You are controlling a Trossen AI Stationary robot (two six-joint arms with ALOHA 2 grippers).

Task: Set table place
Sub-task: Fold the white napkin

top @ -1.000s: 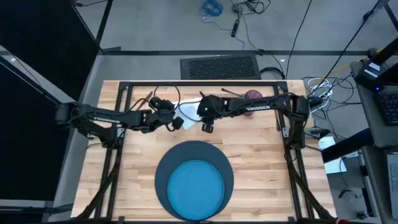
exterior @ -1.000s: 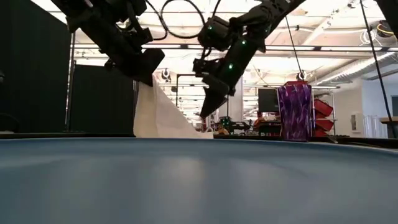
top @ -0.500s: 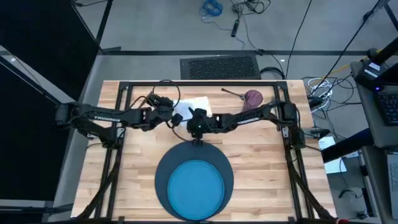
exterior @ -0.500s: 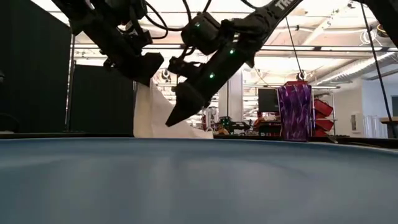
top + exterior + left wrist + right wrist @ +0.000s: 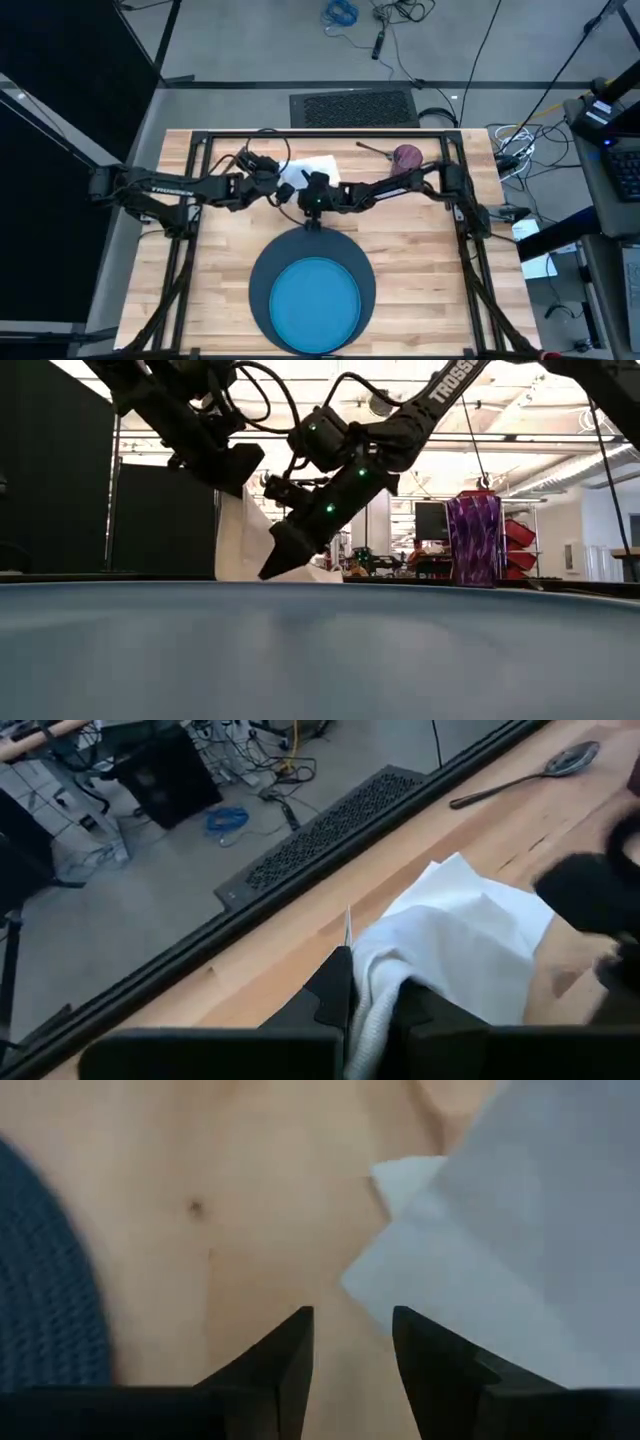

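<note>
White lettering "TROSS", cut off, on the right arm link in low view. High view: white brand lettering on the left arm and on the right arm forearm, too small to read. No other text legible.

Lab: floor cables, rig frame

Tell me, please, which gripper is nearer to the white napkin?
Left. The left gripper is shut on the white napkin, lifting one edge. The right gripper is open, pointing down at bare table beside the napkin's corner, not touching it.
</note>
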